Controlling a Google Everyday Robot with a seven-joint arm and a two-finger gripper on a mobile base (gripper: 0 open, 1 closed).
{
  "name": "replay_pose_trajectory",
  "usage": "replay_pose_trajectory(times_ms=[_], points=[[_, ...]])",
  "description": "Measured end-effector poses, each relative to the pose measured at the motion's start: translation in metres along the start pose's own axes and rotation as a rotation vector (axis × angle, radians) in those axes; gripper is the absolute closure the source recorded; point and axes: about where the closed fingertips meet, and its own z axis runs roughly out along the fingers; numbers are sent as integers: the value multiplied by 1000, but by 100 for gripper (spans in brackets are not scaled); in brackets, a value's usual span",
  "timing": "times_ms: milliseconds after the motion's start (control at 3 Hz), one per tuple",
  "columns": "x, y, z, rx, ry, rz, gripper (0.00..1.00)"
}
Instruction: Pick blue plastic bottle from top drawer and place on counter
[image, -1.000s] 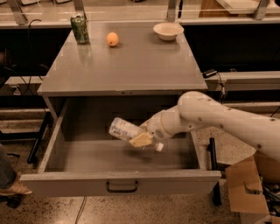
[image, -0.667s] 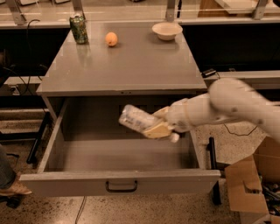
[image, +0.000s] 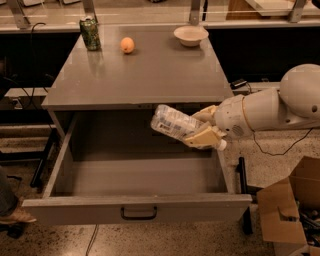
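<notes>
Dim warm light, soft sheen on counter (image: 150, 75), gripper (image: 198, 126) over shadowed drawer (image: 135, 177)

blue plastic bottle (image: 171, 122): clear, pale label, tilted near-horizontal, held above the right rear of the top drawer (image: 75, 210). gripper (image: 202, 126) clamps its right end. Drawer pulled open; grey counter (image: 150, 70) sits above the drawer's back.

Gripper (image: 202, 128), clamping the blue plastic bottle (image: 171, 122), is hanging over the open top drawer (image: 135, 208) at its right rear, right at the counter's (image: 150, 80) front edge. Green can (image: 90, 34), orange (image: 127, 45) and bowl (image: 190, 35) are crowding the far edge. The near and middle surface is lying free.
</notes>
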Motion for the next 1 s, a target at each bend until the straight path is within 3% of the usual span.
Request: replay_pose_trajectory(times_ms=[333,667,1000], points=[[-26,-23,-2,14,30,-48,100],[-69,-66,0,33,86,-136,100],[-97,-110,19,32,128,-184,100]])
